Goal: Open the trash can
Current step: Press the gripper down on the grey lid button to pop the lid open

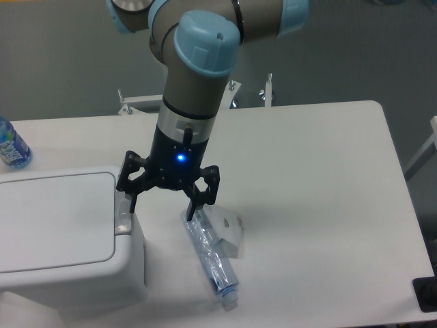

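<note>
While lid lies flat | tool (162, 202) spread above trash can (65, 236) latch (123, 211)

A robotics lab is suggested: a white tabletop (321, 157) is set against grey flooring, with a robot arm (198, 75) mounted behind.

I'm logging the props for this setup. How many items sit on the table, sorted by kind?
Trash can: 1
Crushed clear bottle: 1
Upright blue-labelled bottle, at the left edge: 1
Clear plastic wrapper: 1
Total: 4
</note>
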You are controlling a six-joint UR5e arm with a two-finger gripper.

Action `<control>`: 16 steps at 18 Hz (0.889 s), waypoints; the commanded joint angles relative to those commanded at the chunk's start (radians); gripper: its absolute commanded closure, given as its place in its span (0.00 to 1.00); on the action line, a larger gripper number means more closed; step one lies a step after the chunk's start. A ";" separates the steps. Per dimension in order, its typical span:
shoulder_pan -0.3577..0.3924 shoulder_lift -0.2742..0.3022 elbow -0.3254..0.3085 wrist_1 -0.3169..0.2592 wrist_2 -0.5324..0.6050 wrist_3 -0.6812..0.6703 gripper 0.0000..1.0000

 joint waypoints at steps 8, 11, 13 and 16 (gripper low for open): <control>-0.002 -0.008 0.000 0.014 0.000 -0.002 0.00; -0.006 -0.012 -0.002 0.014 0.000 -0.002 0.00; -0.009 -0.012 -0.002 0.014 0.000 -0.002 0.00; -0.009 -0.012 -0.002 0.014 0.000 -0.002 0.00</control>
